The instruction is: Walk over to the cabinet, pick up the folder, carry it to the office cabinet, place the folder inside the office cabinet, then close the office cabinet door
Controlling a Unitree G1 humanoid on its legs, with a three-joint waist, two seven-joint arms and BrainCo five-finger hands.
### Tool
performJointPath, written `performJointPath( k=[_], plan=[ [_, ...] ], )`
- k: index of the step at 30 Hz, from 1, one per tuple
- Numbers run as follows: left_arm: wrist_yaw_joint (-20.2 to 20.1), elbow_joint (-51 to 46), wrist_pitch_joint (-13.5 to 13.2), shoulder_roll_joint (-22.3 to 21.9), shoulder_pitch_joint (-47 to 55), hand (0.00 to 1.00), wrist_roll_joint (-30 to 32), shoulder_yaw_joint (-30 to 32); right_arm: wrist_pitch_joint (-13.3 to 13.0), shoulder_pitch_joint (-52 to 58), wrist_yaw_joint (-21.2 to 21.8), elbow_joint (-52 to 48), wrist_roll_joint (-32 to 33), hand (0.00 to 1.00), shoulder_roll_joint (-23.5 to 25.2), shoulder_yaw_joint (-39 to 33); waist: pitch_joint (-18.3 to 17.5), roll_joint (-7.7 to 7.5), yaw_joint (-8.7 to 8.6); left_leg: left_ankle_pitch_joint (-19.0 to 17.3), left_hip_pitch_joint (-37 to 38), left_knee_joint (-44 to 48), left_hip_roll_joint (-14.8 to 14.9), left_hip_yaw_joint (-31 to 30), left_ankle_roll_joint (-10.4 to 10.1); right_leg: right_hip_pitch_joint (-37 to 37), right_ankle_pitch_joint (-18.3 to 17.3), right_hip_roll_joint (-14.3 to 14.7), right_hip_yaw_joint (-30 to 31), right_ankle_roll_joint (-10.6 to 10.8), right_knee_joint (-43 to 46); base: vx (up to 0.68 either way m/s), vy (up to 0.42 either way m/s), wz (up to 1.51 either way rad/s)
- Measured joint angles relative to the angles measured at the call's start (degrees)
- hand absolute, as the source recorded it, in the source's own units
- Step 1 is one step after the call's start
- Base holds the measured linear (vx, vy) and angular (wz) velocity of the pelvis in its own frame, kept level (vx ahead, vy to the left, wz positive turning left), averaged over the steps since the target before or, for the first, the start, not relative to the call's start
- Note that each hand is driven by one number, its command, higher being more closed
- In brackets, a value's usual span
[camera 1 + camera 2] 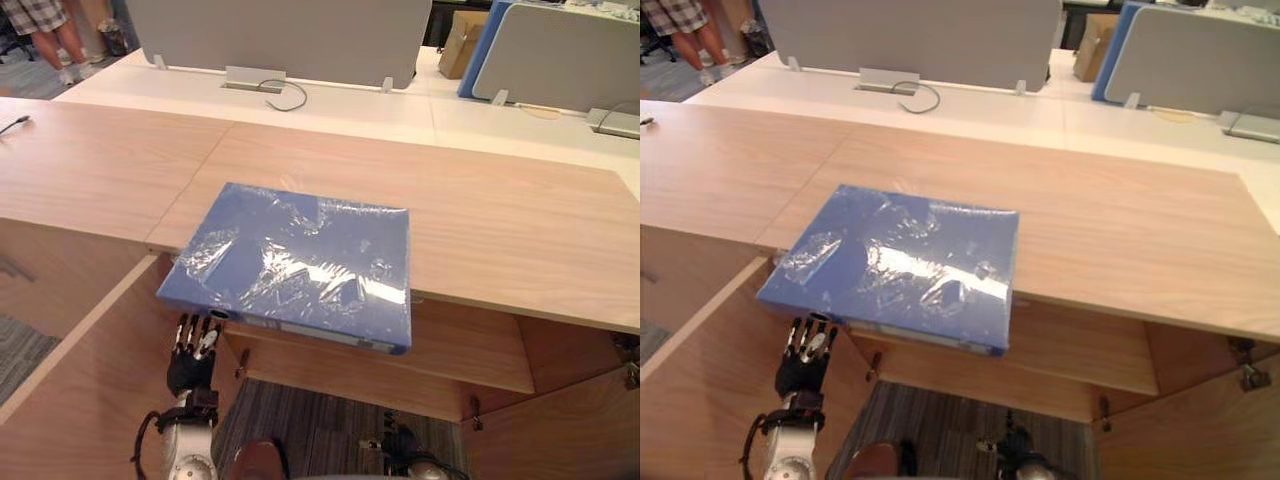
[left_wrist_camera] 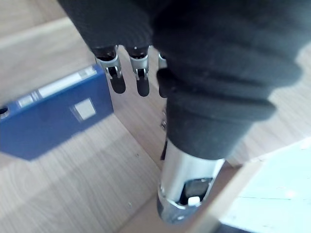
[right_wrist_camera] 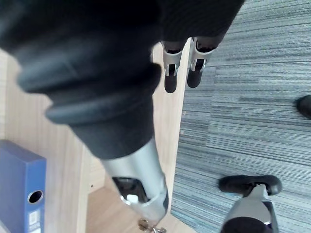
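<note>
Grey desk divider [image 1: 280,35], black cable [image 1: 302,96] on white surface [image 1: 350,112], cardboard box [image 1: 462,40] beyond, person's legs [image 1: 47,40] far left, striped grey carpet [image 3: 243,97] below

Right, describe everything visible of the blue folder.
The blue folder is a thick binder sealed in crinkled clear film. It lies flat on the wooden cabinet top, its spine toward the robot and jutting past the front edge. The spine bears a white label and a round finger hole. The left hand hovers just beneath its corner; contact unclear.
</note>
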Motion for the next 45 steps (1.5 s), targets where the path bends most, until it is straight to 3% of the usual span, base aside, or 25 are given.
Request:
performJointPath(
  k=[7,15,21,31,35,39,41,45],
  plan=[
    [0.1,-11.3,-0.1,-2.5,4.4,0.0,-0.9,-5.1,0.2,0.7,0.0,0.7,-1.2,0.0,-2.0,0.1,-1.0,0.52,0.57,5.5,0.3,-7.7,-2.2,-3.1,-0.5,-0.8,0.1,0.7,-1.4,0.1,-0.4,-0.04,-0.066,0.24],
    [0.7,-15.2,-0.2,-2.4,7.4,0.0,6.5,-5.2,0.8,0.7,-0.4,1.7,-1.2,0.0,-1.9,1.3,-2.2,0.28,2.59,9.4,0.7,-12.7,-5.2,-8.2,-0.3,-0.7,0.3,0.5,-5.1,0.1,0.7,-0.02,-0.017,0.37],
    [3.1,-15.3,0.3,-2.5,10.6,0.0,8.8,-2.3,1.3,-0.4,-1.1,2.1,-1.1,0.0,-0.5,2.4,-2.6,-0.03,4.56,11.5,0.9,-16.7,-7.0,-12.2,0.5,-1.1,0.5,0.3,-7.7,-0.3,2.6,0.0,-0.003,0.41],
    [4.8,-13.1,2.7,-5.3,11.5,0.0,9.5,0.0,2.4,-1.1,-2.2,3.0,-1.1,0.0,0.7,4.8,-2.6,-0.18,4.63,16.6,1.1,-21.4,-8.7,-15.2,0.4,-1.0,-0.1,0.5,-12.3,0.4,1.4,-0.04,-0.04,0.19],
    [8.3,-22.8,1.2,-6.1,11.6,0.0,11.0,3.2,2.6,-1.1,-2.2,3.0,-1.1,0.0,1.0,4.7,-2.4,-0.62,4.88,16.7,0.8,-21.5,-9.4,-17.3,0.7,-0.4,-0.4,0.7,-15.1,0.5,1.8,-0.05,-0.026,0.27],
    [16.1,-37.0,-4.2,-6.3,9.3,0.0,24.6,5.5,2.6,-1.6,-2.6,3.6,-1.0,0.0,1.6,4.1,-2.2,-0.95,5.51,17.2,0.7,-21.7,-10.5,-17.5,1.0,0.0,-2.1,-0.1,-16.4,2.0,1.1,-0.05,-0.004,0.14],
    [20.5,-44.6,-6.3,-6.2,6.3,0.0,35.3,5.2,2.4,-2.3,-2.8,4.8,-1.0,0.0,1.9,3.5,-2.2,-0.88,5.82,17.8,0.6,-22.0,-10.6,-18.0,1.0,0.1,-2.2,0.2,-17.1,2.0,1.2,-0.07,-0.008,0.19],
    [26.6,-50.4,-7.7,-5.6,2.5,0.0,46.3,5.3,2.2,-3.0,-3.7,4.8,-1.0,0.0,2.1,3.3,-2.2,-1.05,5.87,19.3,0.5,-22.7,-10.5,-18.8,0.9,0.0,-2.1,0.6,-17.9,2.1,1.0,-0.03,-0.019,0.11]
  ],
)
